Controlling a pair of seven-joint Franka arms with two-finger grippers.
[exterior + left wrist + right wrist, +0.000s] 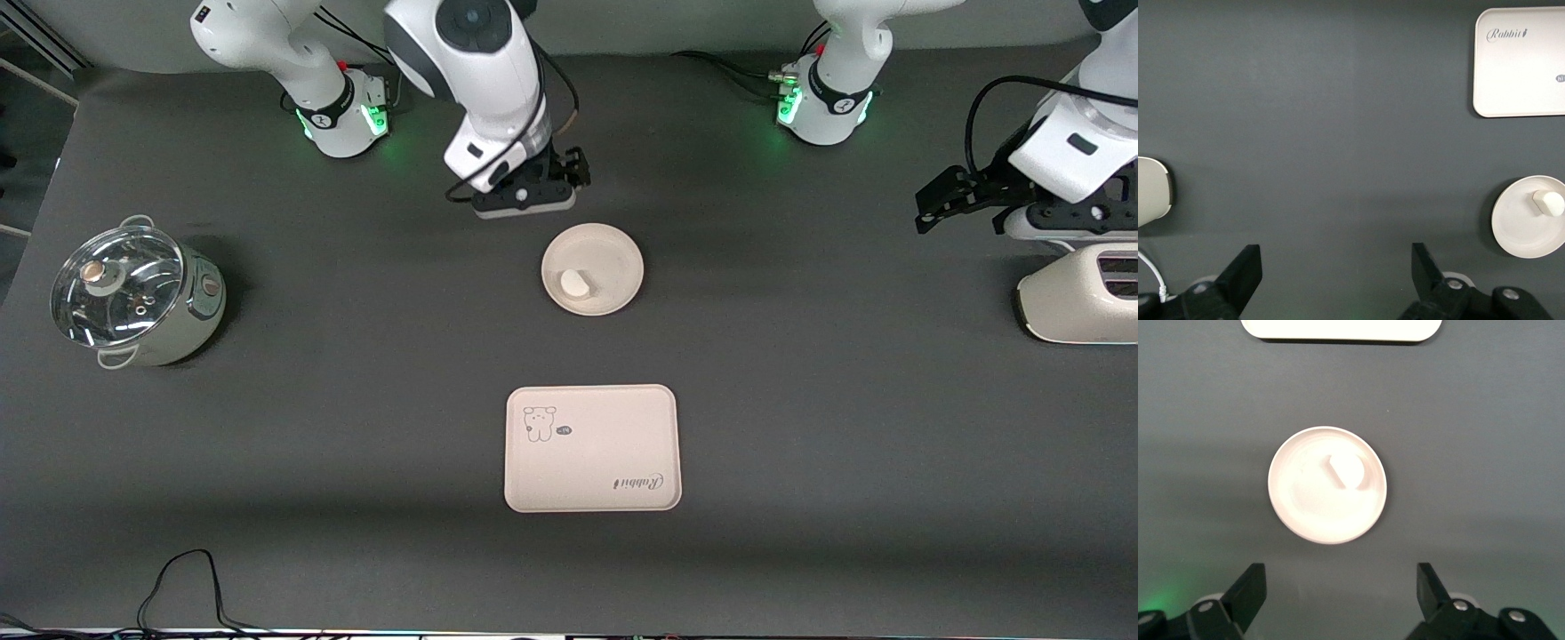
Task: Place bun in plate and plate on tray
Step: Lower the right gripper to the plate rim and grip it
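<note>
The off-white bun (574,284) lies in the round cream plate (612,256) in the middle of the table. The cream tray (592,448) with the bear drawing and "Rabbit" script lies nearer to the front camera than the plate, apart from it, with nothing on it. My right gripper (540,192) hangs open and empty over the table beside the plate's rim, toward the robots' bases. Its wrist view shows the gripper (1338,590), plate (1308,510), bun (1350,471) and tray edge (1338,328). My left gripper (958,201) waits open and empty over the table beside the toaster; its own view (1336,270) shows plate (1515,230), bun (1548,203) and tray (1518,73).
A small electric pot with a glass lid (133,293) stands toward the right arm's end of the table. A cream toaster (1080,302) stands toward the left arm's end and also shows in the left wrist view (1151,193). A black cable (187,578) lies at the table's front edge.
</note>
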